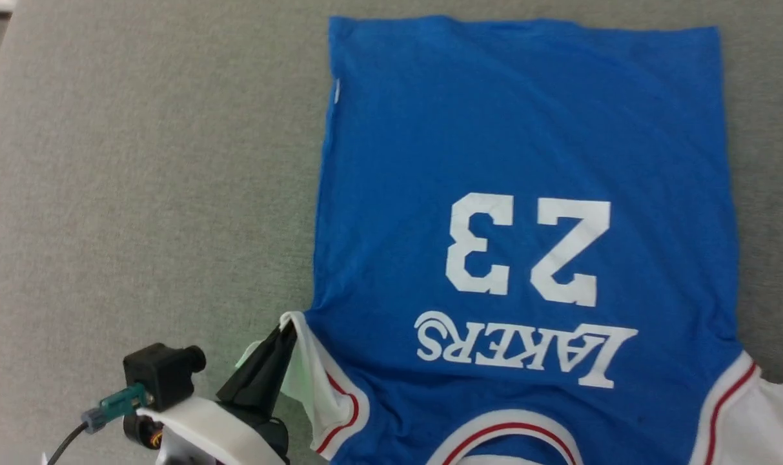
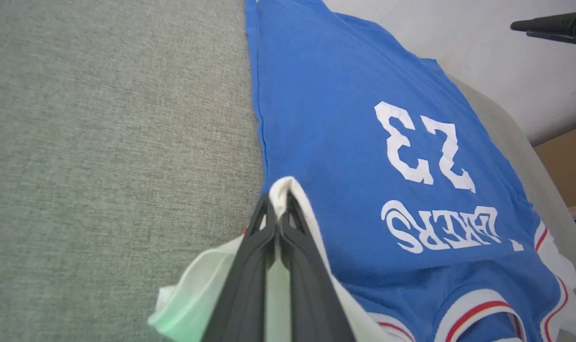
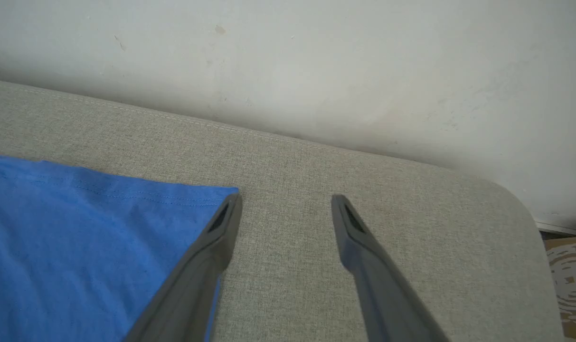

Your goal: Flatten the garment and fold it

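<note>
1 blue garment (image 1: 527,129) on 1 grey cushion (image 1: 139,161), left pincer (image 1: 290,330) clamped on its white sleeve (image 1: 314,381), right pincer (image 3: 285,209) wide

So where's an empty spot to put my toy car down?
The big bare patch of grey cushion left of the shirt is free. So is the strip between the shirt's hem and the wall, though the open right end effector hovers there. It's crowded where the left end effector pinches the sleeve.
</note>
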Motion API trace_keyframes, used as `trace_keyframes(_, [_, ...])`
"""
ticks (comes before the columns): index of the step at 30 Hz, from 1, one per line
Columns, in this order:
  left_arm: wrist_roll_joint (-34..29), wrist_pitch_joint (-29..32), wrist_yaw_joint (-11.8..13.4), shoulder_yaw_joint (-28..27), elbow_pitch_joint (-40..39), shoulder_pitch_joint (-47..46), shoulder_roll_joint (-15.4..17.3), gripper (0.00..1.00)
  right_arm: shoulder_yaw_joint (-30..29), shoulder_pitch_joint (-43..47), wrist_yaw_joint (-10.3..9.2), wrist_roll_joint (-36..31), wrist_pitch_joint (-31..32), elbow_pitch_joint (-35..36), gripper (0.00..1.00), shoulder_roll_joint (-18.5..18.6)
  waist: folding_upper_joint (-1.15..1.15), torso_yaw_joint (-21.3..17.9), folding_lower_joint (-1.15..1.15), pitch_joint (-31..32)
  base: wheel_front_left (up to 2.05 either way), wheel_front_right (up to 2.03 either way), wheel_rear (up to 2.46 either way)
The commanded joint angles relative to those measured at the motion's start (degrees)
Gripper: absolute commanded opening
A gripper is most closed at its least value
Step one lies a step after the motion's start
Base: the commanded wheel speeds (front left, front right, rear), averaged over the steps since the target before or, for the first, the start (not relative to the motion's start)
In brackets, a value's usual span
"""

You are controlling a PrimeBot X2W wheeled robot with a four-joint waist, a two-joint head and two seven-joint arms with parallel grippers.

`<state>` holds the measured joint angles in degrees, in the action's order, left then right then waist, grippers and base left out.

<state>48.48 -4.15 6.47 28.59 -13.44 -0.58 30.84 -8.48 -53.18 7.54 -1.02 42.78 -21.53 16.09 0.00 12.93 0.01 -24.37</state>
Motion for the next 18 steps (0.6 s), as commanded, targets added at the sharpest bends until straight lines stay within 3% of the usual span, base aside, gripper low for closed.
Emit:
trace_keyframes(1, [-0.6,-0.4,-0.5,0.2,0.4,-1.1,-0.3,0.0,-0.4,-0.5,-0.05,-0.5,-0.2,-0.3,1.0,-0.2,0.0,4.6,-0.01,-4.7,0.0,0.0,0.0])
trace_keyframes(14, [-1.0,-0.6,-2.0,1.4,2.7,-4.5,-1.8,0.0,-4.7,0.4,-0.05,-3.3,0.0,-4.1,1.0,-1.0,0.0,6.7,-0.01,-8.6,0.0,0.0,0.0])
trace_keyframes(15, [-1.0,-0.7,-2.1,1.4,2.8,-4.6,-1.8,0.0,-5.4,0.3,-0.05,-3.9,0.1,-4.1,0.51,-1.3,0.0,6.6,-0.01,-8.7,0.0,0.0,0.0])
trace_keyframes(16, [-1.0,-0.7,-2.1,1.4,3.0,-4.7,-1.8,0.0,-5.8,0.3,-0.05,-4.6,0.3,-4.2,0.09,-1.5,0.0,6.5,-0.01,-8.7,0.0,0.0,0.0])
trace_keyframes(17, [-1.0,-0.7,-2.1,1.4,3.2,-4.8,-1.8,0.0,-6.0,0.4,-0.05,-5.1,0.7,-4.4,0.0,-1.7,0.0,6.3,-0.01,-8.5,0.0,0.0,0.0])
trace_keyframes(18, [-1.1,-0.7,-2.1,1.4,3.4,-4.9,-1.7,0.0,-6.3,0.4,-0.05,-5.4,0.8,-4.4,0.0,-1.9,0.0,6.1,-0.01,-8.3,0.0,0.0,0.0])
